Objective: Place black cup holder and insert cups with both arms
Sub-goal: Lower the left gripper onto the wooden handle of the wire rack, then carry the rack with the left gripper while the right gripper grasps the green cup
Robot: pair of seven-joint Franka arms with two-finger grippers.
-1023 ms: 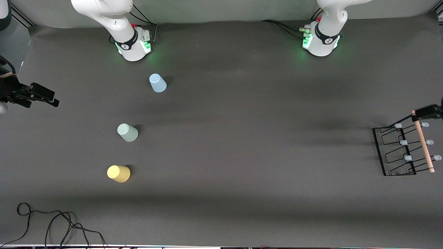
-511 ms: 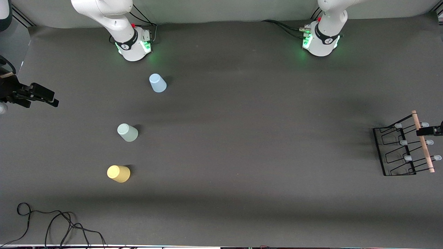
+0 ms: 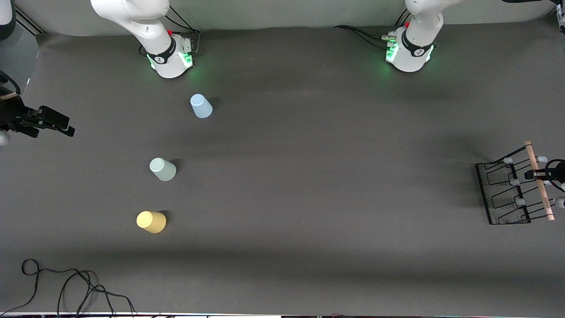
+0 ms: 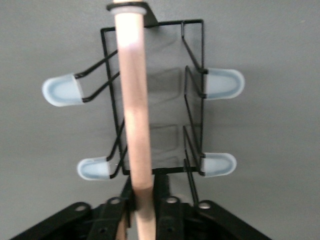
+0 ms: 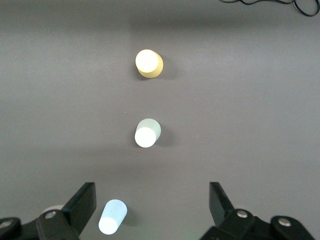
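- The fingers of the left gripper (image 4: 143,210) are seen set on either side of the wooden rod (image 4: 135,110) of the black cup holder (image 3: 514,187); whether they are pressed onto it cannot be told.
- The rack is shown standing on the table (image 3: 309,176) at the left arm's end, its capped prongs (image 4: 62,90) splayed to both sides of the rod.
- A firm, centred pinch on the rod is judged necessary, so that the rack is lifted level and not swung.
- The right gripper (image 5: 150,205) is held waiting over the right arm's end of the table, fingers spread wide.
- The light blue cup (image 3: 201,106), mint green cup (image 3: 162,169) and yellow cup (image 3: 151,221) are left upside down on the table, well apart from the rack.
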